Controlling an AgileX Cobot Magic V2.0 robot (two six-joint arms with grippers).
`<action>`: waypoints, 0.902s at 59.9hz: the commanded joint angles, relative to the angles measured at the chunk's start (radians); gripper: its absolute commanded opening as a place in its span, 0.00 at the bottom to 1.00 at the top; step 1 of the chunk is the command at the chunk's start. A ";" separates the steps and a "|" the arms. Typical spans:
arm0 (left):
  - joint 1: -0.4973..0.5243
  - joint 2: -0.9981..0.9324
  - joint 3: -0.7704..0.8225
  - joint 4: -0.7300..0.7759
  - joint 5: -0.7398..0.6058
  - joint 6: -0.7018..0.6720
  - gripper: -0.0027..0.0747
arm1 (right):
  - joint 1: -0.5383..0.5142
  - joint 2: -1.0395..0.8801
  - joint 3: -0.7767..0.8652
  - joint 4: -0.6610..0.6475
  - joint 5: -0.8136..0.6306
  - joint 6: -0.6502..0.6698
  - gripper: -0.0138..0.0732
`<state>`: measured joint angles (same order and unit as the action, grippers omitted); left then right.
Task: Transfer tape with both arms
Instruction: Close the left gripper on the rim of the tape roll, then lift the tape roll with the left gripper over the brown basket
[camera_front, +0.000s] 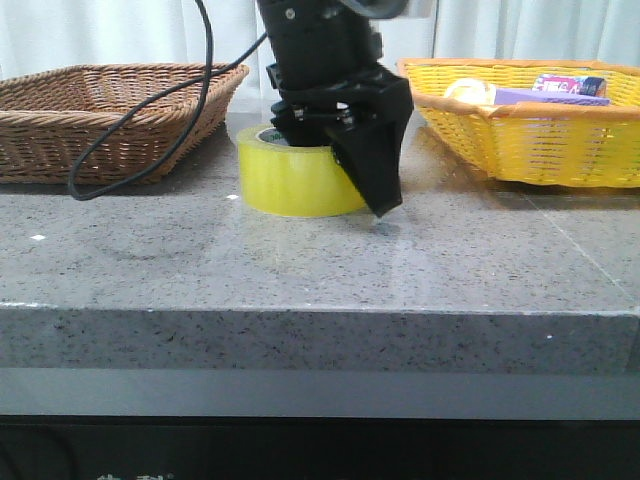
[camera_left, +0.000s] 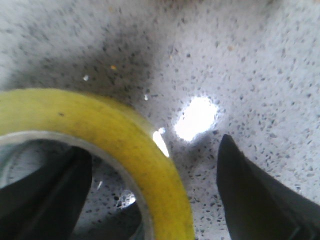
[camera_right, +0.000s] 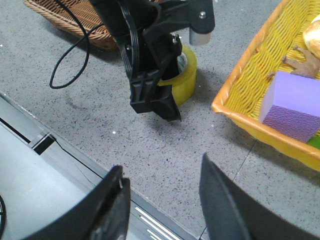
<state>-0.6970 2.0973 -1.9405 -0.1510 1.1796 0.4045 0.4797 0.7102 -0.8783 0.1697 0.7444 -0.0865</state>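
Yellow tape (camera_front: 296, 178) sits mid-worktop; the left gripper (camera_front: 340, 150) straddles its wall, jaws spread, not clamped; the right gripper (camera_right: 162, 200) hangs agape, empty.

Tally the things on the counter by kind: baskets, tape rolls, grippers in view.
Baskets: 2, a brown wicker basket and a yellow woven basket.
Tape rolls: 1, the wide glossy yellow tape roll.
Grippers: 2, the black left gripper straddling the roll's wall, and the black right gripper, open over bare stone.
Total: 5.

Left end effector (camera_front: 335, 165) lowered, fingers spread, right end effector (camera_right: 160, 200) raised, fingers apart
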 joint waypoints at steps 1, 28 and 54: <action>0.005 -0.054 -0.032 -0.013 0.010 0.000 0.67 | -0.005 -0.003 -0.025 0.010 -0.075 0.000 0.57; 0.017 -0.054 -0.151 -0.013 0.096 -0.022 0.28 | -0.005 -0.003 -0.025 0.010 -0.075 0.000 0.57; 0.047 -0.064 -0.389 0.017 0.105 -0.051 0.28 | -0.005 -0.003 -0.025 0.010 -0.075 0.000 0.57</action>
<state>-0.6603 2.1070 -2.2578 -0.1391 1.2668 0.3792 0.4797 0.7102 -0.8783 0.1697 0.7444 -0.0865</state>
